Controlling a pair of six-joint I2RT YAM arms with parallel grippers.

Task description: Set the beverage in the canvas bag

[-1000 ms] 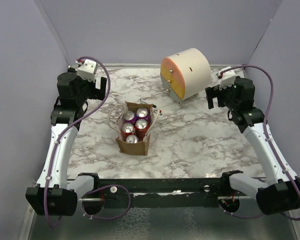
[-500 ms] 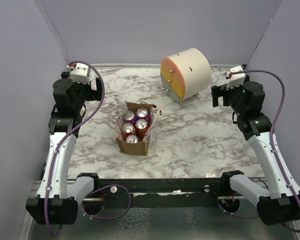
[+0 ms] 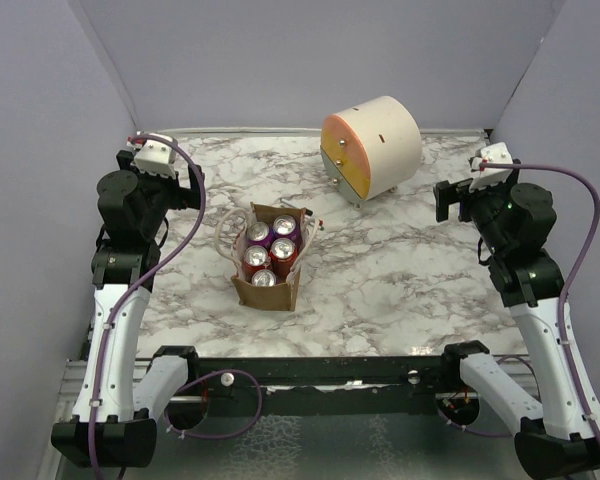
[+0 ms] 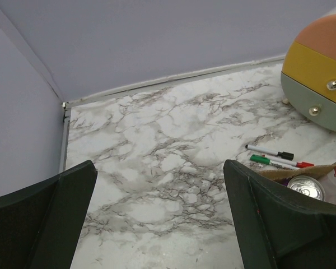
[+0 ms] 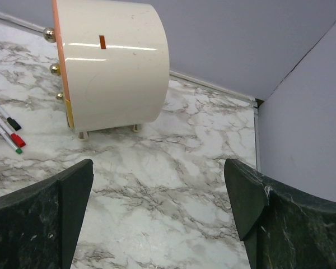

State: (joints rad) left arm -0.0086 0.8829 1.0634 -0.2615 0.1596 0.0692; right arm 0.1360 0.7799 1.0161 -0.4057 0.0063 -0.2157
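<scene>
Left gripper (image 4: 158, 167) hangs with jaws apart and empty over the marble; in the top view the canvas bag (image 3: 264, 294) sits near, at its 4 o'clock, long axis roughly 12-to-6. Right gripper (image 5: 158, 163) is also spread and empty, with the bag well apart at its 8 o'clock, so left is the nearer arm. Five cans (image 3: 257, 258) stand upright inside the bag and I see no loose one, so I'd call the placing done.

Bright even light, soft shadows, sharp focus
</scene>
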